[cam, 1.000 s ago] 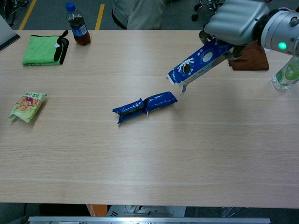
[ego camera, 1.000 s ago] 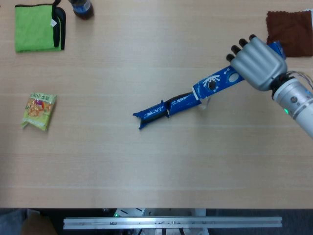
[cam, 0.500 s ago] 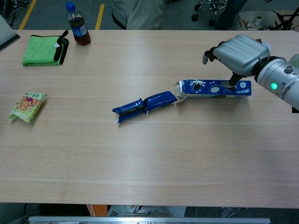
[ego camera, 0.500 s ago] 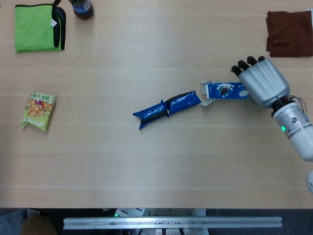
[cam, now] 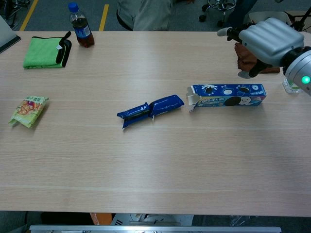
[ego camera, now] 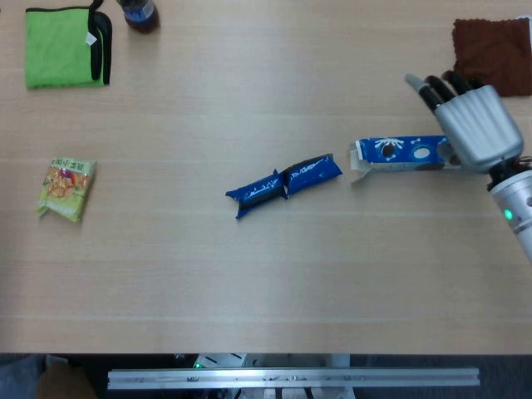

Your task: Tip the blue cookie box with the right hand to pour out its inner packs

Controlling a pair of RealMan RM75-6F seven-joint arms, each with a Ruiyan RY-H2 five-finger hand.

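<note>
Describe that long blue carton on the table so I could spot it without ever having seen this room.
Start at the wooden table and look toward the side where the robot's right hand hangs, touching nothing. Just below it lies the blue cookie box on its side, flaps open toward two dark blue inner packs. Unlike those crinkly wrappers, it is stiff cardboard printed with cookies.

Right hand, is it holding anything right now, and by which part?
Nothing. The right hand is raised, fingers apart, above the blue cookie box lying on the table.
</note>
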